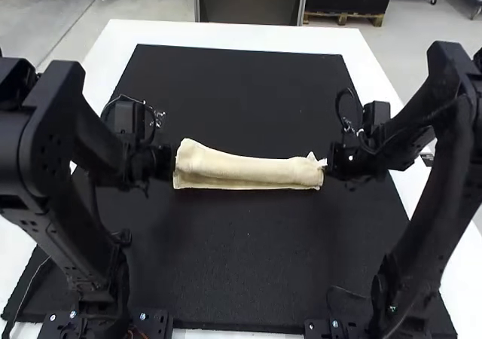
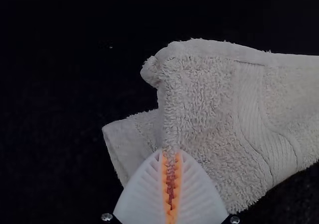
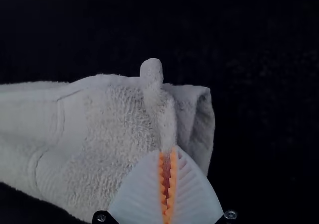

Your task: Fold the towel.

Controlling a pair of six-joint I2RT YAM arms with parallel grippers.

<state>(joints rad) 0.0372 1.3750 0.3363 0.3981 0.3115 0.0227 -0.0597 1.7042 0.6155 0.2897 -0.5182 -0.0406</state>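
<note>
The towel (image 1: 248,170) is lying as a long folded strip mid-mat (image 1: 241,241) on the counter (image 1: 226,34), running from nine to three o'clock in the high view. The left end effector (image 2: 171,152) is clamping its nine o'clock end; the right end effector (image 3: 168,149) is pinching a narrow ridge at three. The terry is looking light, limp and grippy, likely sagging between holds. Lower layers are showing past both pinches, so gripping deeper, through every layer, is probably safer.

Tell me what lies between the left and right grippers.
The cream towel, in a narrow strip, spans from the left gripper to the right gripper, as the high view shows.
</note>
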